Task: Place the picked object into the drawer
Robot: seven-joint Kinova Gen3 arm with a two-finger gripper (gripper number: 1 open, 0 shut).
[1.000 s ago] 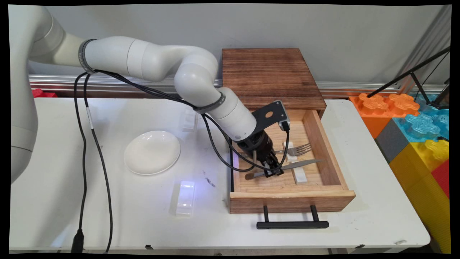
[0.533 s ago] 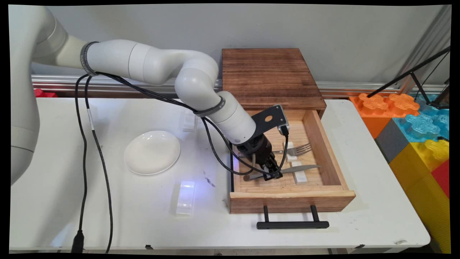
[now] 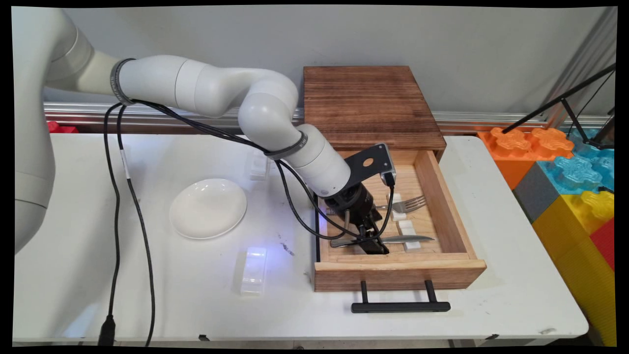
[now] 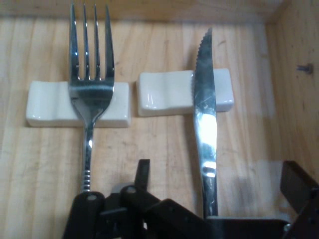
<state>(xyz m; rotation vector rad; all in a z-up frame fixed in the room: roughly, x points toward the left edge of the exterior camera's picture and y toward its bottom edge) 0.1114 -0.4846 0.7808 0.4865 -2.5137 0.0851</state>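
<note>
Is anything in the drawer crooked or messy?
Not really. The fork and knife lie side by side in the open wooden drawer, each propped on its own white rest. The gripper is down at the knife's handle. Nothing looks spilled or broken.

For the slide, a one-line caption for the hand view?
End effector over a knife beside a fork, each on a white rest.

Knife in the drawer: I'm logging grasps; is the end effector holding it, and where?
Nothing is held. The end effector stands open astride the handle of the knife; the blade lies on its white rest.
</note>
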